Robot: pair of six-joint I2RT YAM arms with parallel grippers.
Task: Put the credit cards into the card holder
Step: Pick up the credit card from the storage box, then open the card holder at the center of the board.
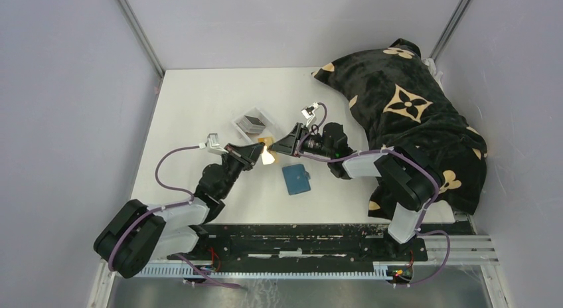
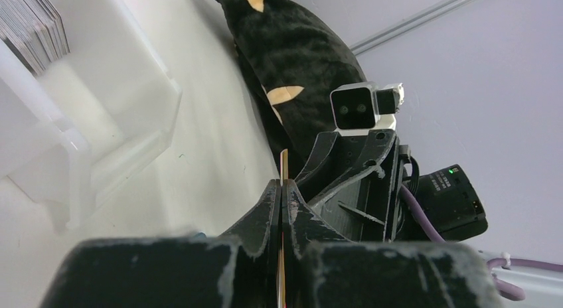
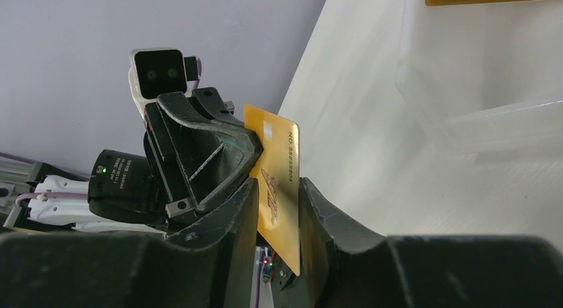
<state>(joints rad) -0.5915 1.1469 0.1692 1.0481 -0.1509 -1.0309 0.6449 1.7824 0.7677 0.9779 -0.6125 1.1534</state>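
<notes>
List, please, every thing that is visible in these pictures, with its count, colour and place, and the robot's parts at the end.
table: one, white, under everything
clear tray: one, transparent, on the table beyond the left arm
stacked cards: several, too many to count, dark grey on top, inside the clear tray
gold card: one, gold, in the air between both claws
card holder: one, teal, closed, flat on the table near the right arm
cushion: one, black with tan flowers, on the table's right side
left claw: one, black, shut on the gold card
right claw: one, black, jaws around the gold card, contact unclear
</notes>
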